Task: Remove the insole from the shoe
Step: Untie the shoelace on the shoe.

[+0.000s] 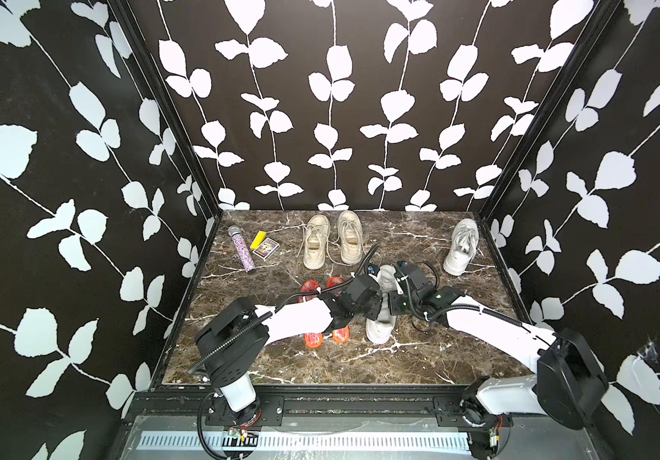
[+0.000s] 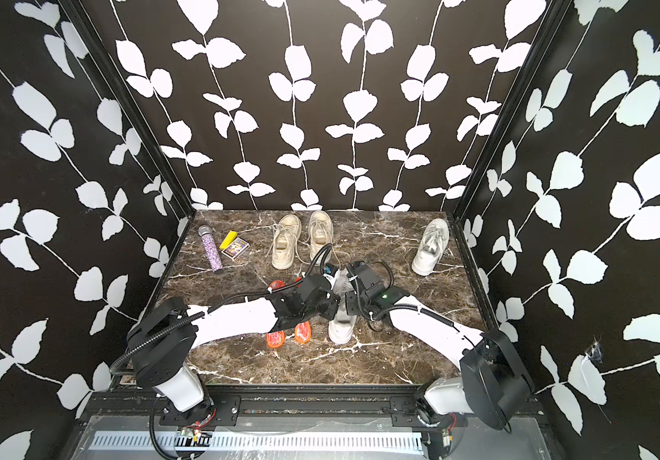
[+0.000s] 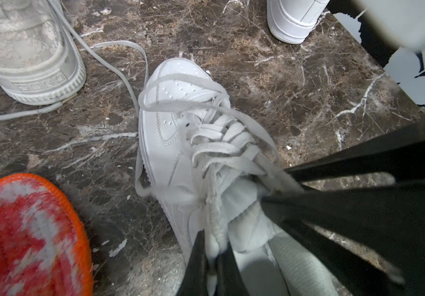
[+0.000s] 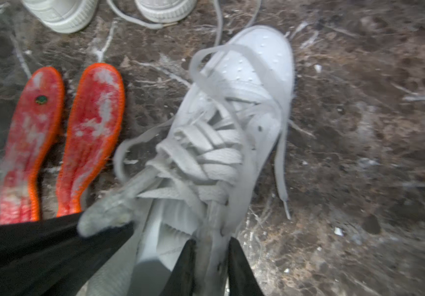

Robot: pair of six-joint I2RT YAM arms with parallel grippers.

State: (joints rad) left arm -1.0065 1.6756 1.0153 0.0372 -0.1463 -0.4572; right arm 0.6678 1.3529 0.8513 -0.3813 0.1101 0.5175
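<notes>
A: In both top views, white shoe (image 1: 380,330) mid-table, arms covering the grips.
B: Wrist views settle it: left gripper (image 3: 213,241) pinches the tongue (image 4: 106,217), right gripper (image 4: 211,242) clamps the side wall (image 4: 214,220). Insole hidden inside.

Black walls (image 1: 312,119) with white leafy vines on three sides, around a brown, white-veined marble tabletop (image 1: 420,358).

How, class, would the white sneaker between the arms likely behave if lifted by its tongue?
The white sneaker probably sags: its tongue looks soft and bent. Loose laces would likely trail and could snag. The thick flat sole suggests it slides rather than tips when pushed.
</notes>
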